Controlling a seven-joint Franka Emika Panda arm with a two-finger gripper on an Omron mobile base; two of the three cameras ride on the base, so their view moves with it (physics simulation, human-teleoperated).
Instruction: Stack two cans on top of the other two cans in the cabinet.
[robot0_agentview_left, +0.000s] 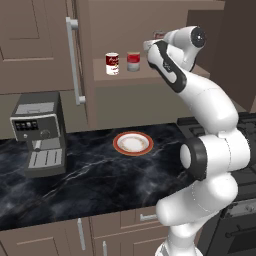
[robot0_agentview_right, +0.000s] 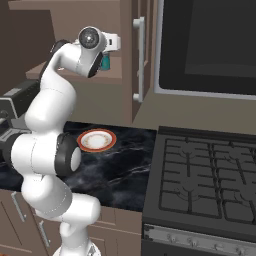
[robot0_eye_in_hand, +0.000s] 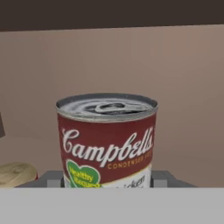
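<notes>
The jaws pinch a red-over-pale can (robot0_eye_in_hand: 107, 142) from both sides; in the hand view it stands upright and close, silver pull-tab lid on top, with a grey finger pad (robot0_eye_in_hand: 51, 178) showing at each lower side of its label. To its lower left in that view lies the pale round top of another can (robot0_eye_in_hand: 15, 173), lower down and just beside it; which tin that is cannot be told. Behind them is the plain brown back wall of the cabinet (robot0_agentview_left: 120, 30).

In the left base view the hand is up in the shelf recess, at its right end, and a sliver of the held can's red label peeks out above the wrist. In the right base view a teal can (robot0_agentview_right: 105, 61) shows just right of the wrist, standing on the shelf and partly hidden by the arm.

Farther left on the same shelf, well apart from the hand, stand two upright tins side by side: a red-and-white can with a dark centre emblem (robot0_agentview_left: 112, 63) and, just to its right, a second red-over-pale can (robot0_agentview_left: 133, 61). The open cabinet door with its long silver bar handle (robot0_agentview_left: 74, 60) hangs left of the recess.

Below, on the dark marble tabletop (robot0_agentview_left: 75, 180), sit an orange-rimmed plate (robot0_agentview_left: 133, 143) and, to the far left, a grey coffee machine (robot0_agentview_left: 40, 133). A black stove (robot0_agentview_right: 210, 180) lies to the right.
</notes>
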